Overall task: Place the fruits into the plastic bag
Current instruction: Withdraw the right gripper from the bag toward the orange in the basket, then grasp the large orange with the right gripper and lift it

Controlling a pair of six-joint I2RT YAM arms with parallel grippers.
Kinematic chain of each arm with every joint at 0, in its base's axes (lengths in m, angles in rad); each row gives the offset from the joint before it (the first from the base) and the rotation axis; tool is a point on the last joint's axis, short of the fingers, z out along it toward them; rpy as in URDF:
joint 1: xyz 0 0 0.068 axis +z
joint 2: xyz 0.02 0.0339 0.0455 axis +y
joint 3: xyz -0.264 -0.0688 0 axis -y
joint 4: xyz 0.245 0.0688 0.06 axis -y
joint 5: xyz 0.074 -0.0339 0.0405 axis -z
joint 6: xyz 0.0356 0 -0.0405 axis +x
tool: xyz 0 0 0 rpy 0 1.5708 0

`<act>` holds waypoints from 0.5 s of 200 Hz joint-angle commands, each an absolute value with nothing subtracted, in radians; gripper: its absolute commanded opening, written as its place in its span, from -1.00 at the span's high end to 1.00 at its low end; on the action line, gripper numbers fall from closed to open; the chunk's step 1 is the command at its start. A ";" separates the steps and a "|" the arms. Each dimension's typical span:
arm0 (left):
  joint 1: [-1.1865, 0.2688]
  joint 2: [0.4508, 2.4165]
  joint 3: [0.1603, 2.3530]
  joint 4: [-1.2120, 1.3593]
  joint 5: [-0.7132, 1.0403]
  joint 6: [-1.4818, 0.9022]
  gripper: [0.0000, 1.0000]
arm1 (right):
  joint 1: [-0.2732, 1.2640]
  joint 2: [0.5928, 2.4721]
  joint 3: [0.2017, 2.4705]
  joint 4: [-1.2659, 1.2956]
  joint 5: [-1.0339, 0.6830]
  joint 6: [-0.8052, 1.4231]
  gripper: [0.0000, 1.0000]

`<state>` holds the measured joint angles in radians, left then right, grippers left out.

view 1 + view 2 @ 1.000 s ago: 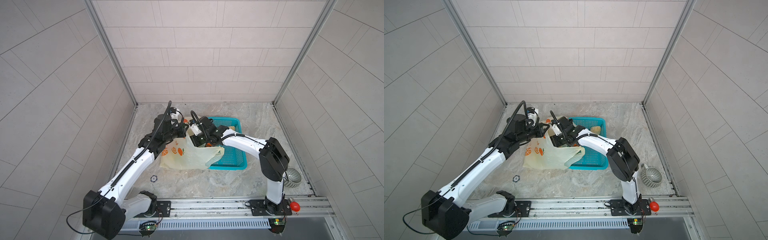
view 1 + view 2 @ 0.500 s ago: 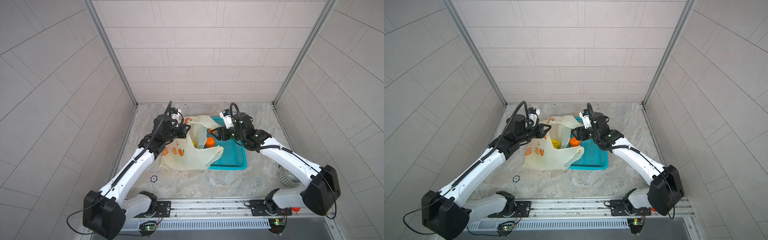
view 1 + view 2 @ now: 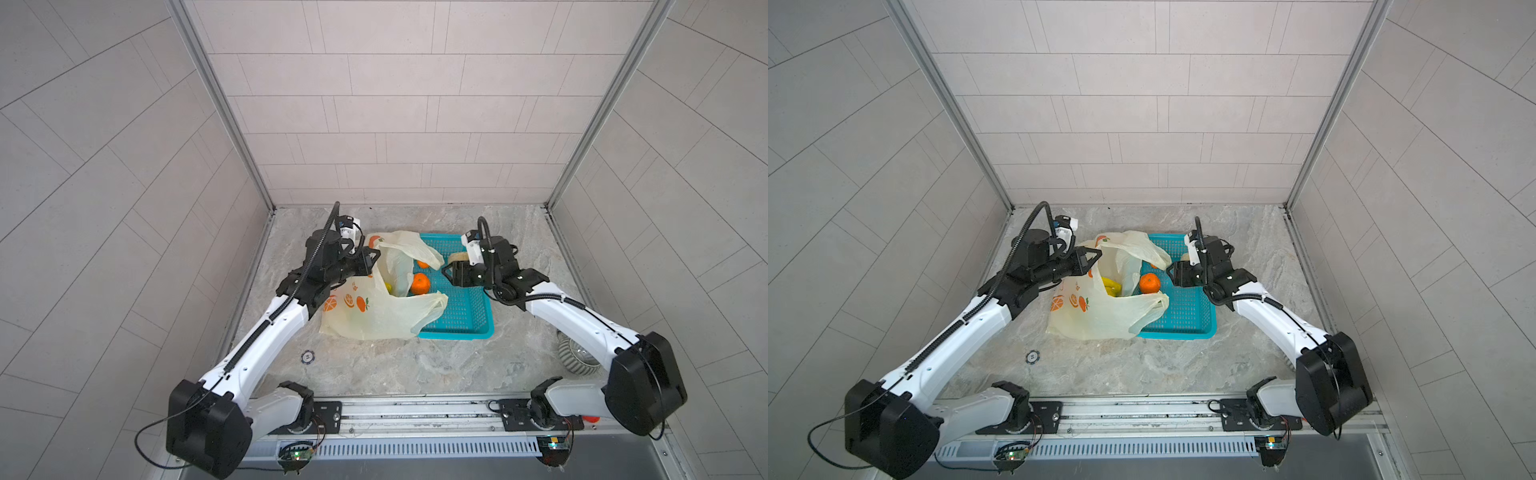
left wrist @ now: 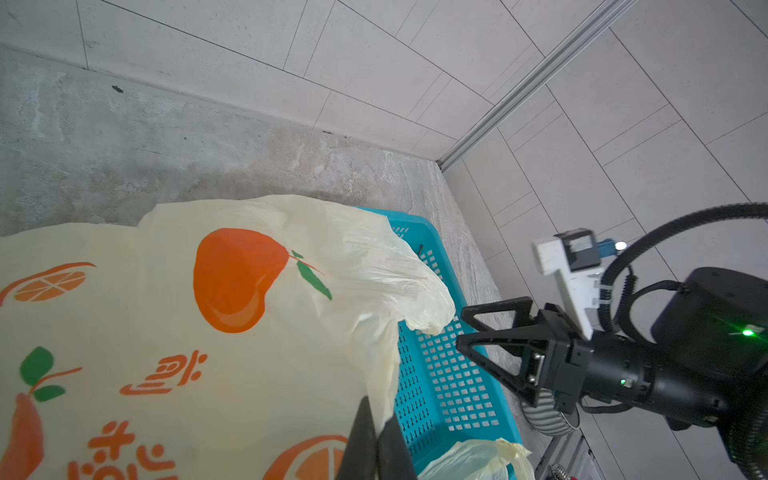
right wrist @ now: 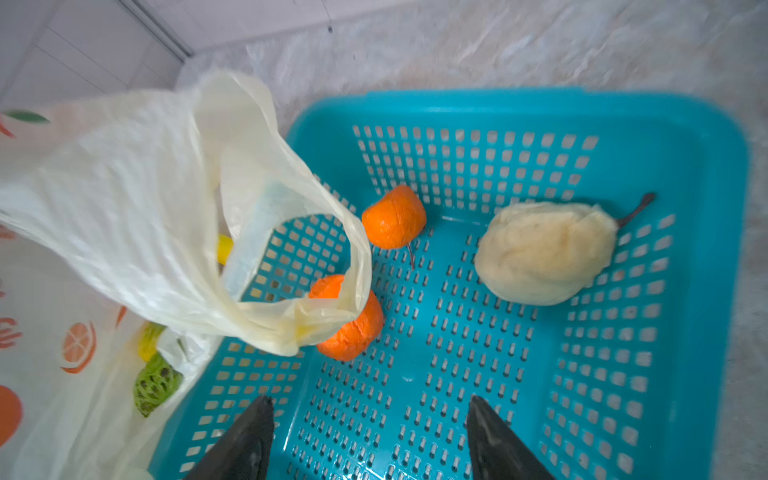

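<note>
Left gripper [image 4: 377,436]: pinching plastic bag [image 3: 374,316] rim, fingers cropped
Right gripper [image 5: 370,399]: wide, empty, over basket [image 5: 685,166]
In basket: beige fruit [image 5: 544,253], orange [image 5: 395,216]; second orange [image 5: 357,332] half under bag handle
In bag: green fruit [image 5: 156,384], veiled by plastic

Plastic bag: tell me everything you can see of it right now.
The plastic bag is thin, translucent pale yellow, printed with orange fruits and orange characters, with two loop handles. It lies on the tabletop, its open mouth draped into the basket. The left gripper is shut on its rim, holding the mouth up. A yellow fruit and a green fruit show inside; one handle loop drapes over an orange.
</note>
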<state>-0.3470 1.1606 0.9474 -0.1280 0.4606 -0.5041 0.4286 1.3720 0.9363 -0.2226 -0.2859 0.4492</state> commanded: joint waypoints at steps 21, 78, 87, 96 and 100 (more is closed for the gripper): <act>-0.340 1.138 0.945 -0.112 0.443 -0.503 1.00 | 0.510 1.523 0.989 -0.208 -0.320 0.485 -0.43; -0.339 1.142 0.943 -0.107 0.448 -0.503 1.00 | 0.515 1.755 1.165 -0.249 -0.366 0.500 -0.49; -0.341 1.142 0.943 -0.106 0.448 -0.499 1.00 | 0.517 1.793 1.202 -0.279 -0.371 0.499 -0.49; -0.340 1.144 0.943 -0.106 0.449 -0.497 1.00 | 0.521 1.820 1.226 -0.289 -0.372 0.495 -0.49; -0.341 1.145 0.942 -0.106 0.448 -0.496 1.00 | 0.523 1.826 1.232 -0.289 -0.371 0.493 -0.49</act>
